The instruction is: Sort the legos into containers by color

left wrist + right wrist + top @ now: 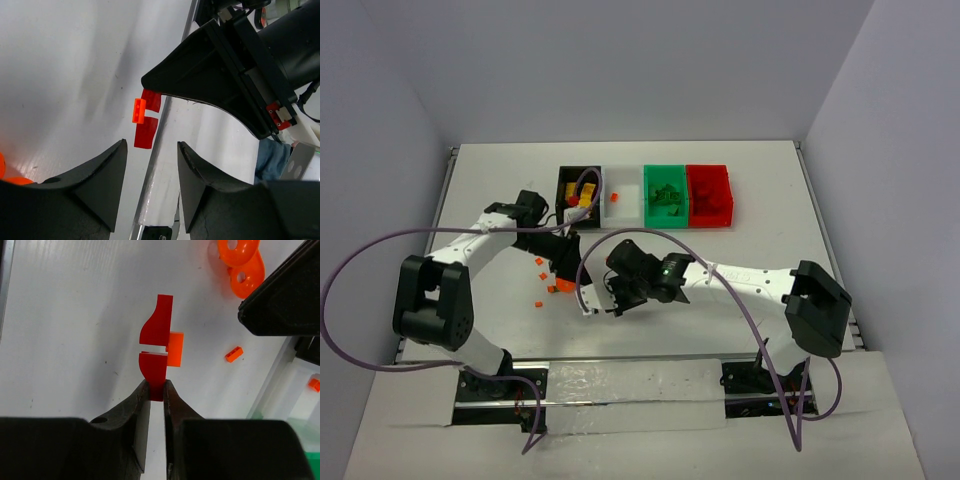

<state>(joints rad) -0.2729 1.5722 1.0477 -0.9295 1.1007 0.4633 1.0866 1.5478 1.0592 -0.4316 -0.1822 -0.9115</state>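
Observation:
My right gripper [156, 386] is shut on the lower end of a red lego piece [157, 347] with a small orange brick [175, 348] stuck to its side, held above the table. In the left wrist view the same red piece [146, 125] hangs from the right gripper's black finger [215, 80], just ahead of my open, empty left gripper [152, 165]. In the top view the left gripper [563, 262] and right gripper [608, 298] are close together at the table's middle. The black [564, 190], white [620, 212], green [650, 195] and red [724, 180] bins stand in a row at the back.
Loose orange legos [542, 274] lie left of the grippers. Two orange round pieces [242, 260] and a small orange brick [233, 354] lie near the left finger [285, 300]. Purple cables loop over both arms.

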